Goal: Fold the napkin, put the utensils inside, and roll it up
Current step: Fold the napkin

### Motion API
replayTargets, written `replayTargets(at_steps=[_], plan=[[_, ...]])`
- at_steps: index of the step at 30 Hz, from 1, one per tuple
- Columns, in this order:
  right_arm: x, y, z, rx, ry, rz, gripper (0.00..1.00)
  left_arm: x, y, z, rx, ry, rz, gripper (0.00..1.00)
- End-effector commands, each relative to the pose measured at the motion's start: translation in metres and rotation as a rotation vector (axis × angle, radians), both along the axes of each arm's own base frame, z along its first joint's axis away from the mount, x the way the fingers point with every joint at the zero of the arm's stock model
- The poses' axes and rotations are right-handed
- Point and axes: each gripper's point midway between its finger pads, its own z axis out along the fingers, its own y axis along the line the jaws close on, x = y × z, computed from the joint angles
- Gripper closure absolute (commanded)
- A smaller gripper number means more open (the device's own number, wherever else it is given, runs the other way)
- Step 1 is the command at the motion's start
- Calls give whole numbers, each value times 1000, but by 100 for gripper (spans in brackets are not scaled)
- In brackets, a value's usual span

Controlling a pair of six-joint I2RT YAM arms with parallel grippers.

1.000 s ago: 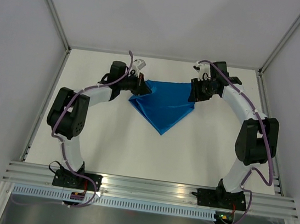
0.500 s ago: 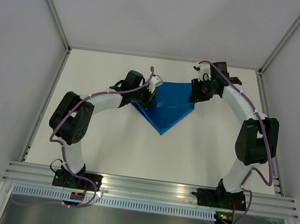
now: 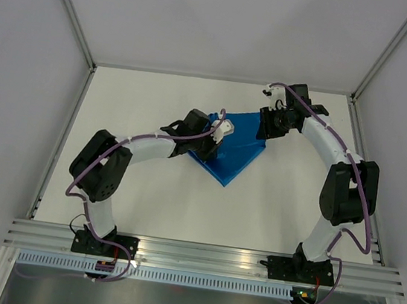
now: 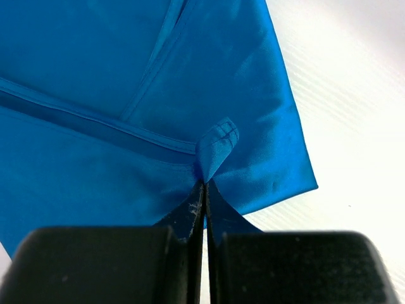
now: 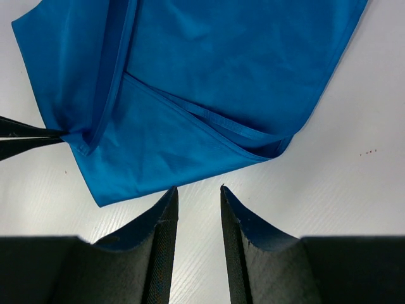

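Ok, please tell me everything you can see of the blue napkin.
The napkin is bright blue, soft, slightly shiny cloth with a stitched hem. It lies folded in layers, roughly a triangle, on the white table. The left gripper is shut on one corner; the open right gripper is beside its edge, apart.

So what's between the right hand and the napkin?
Only a sliver of bare table separates the right hand from the napkin, in the right wrist view.

A flat white rectangular tabletop (image 3: 256,211) is enclosed at the far side, left and right by plain pale grey wall panels (image 3: 228,20), joined by slim aluminium corner posts (image 3: 69,7). A ribbed aluminium rail (image 3: 205,256) lines the near edge under soft, even light.
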Motion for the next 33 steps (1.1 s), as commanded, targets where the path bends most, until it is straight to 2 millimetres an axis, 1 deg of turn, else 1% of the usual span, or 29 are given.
replayTargets(at_steps=[1,6,9,12,20,21,26,28,30,33], plan=[[-6,-4,11,-20,-20,-11,61,0,-1,18,22,-92,-17,98],[-6,-4,8,-23,-20,-11,61,-13,-6,12,50,-99,-33,98],[-6,-5,7,-25,-17,-12,61,-24,-13,9,65,-107,-55,98],[-6,-5,7,-25,-17,-12,61,-27,-15,7,83,-116,-51,98],[-8,-7,1,-35,-8,-15,61,-44,-26,1,92,-119,-75,98],[-8,-6,1,-37,-9,-13,61,-48,-29,0,93,-116,-83,98],[-7,-8,-2,-43,-4,-18,61,-56,-36,-5,100,-122,-88,98],[-8,-7,-3,-43,-2,-16,61,-58,-39,-9,107,-119,-84,97],[-7,-8,-4,-43,1,-19,61,-58,-41,-11,112,-120,-79,94],[-8,-8,-5,-47,3,-19,61,-59,-46,-9,96,-120,-76,90]])
